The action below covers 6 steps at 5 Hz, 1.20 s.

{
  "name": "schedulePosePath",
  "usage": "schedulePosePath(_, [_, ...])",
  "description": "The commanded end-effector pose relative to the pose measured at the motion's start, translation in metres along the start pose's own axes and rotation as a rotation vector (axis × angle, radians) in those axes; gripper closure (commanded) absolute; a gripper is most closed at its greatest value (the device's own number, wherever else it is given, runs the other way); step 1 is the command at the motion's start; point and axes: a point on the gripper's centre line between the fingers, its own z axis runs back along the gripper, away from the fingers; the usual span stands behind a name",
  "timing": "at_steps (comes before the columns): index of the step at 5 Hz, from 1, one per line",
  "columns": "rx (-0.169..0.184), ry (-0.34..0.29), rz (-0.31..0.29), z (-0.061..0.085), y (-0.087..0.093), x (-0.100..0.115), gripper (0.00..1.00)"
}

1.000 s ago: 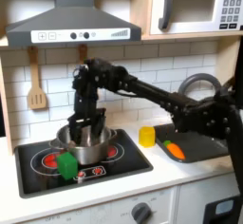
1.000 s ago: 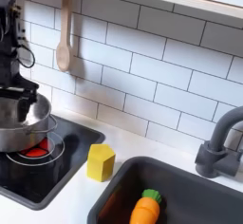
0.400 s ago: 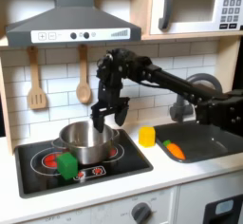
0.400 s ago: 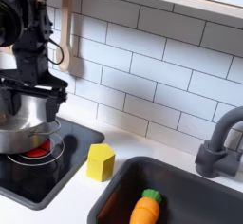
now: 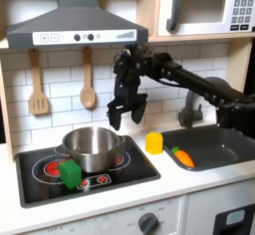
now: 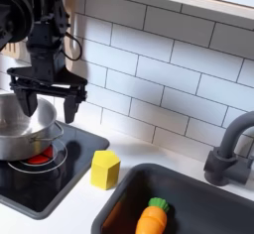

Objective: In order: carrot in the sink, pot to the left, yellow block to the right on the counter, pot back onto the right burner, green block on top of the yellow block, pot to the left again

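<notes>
The steel pot [image 5: 91, 148] [image 6: 20, 131] sits on the black cooktop [image 5: 120, 174], between the two red burner rings in the first exterior view. My gripper [image 5: 119, 117] [image 6: 45, 105] hangs open above the pot's right side, holding nothing. A green block [image 5: 70, 172] rests on the cooktop in front of the pot. On the cream counter [image 5: 164, 175], between cooktop and sink, stands the yellow block [image 5: 154, 142] [image 6: 105, 170]. The orange carrot [image 5: 182, 157] [image 6: 151, 218] lies in the dark sink [image 5: 214, 149] [image 6: 203, 203].
A curved faucet [image 6: 230, 151] [image 5: 189, 110] stands behind the sink. Two wooden utensils [image 5: 38, 88] hang on the tiled wall under the range hood [image 5: 75, 25]. A microwave [image 5: 204, 8] sits on the shelf above.
My gripper has risen off the pot's rim and moved toward the first exterior view's right, fingers now free and open. The pot stays on the cooktop.
</notes>
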Motion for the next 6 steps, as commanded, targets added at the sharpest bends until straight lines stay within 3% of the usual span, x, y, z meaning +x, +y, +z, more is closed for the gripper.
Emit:
schedulePosePath(1, [-0.029,0.024,-0.038,-0.011,-0.027,-0.011,0.00])
schedulePosePath(6, [-0.034,0.028,-0.122,-0.022,-0.069,-0.016,0.00])
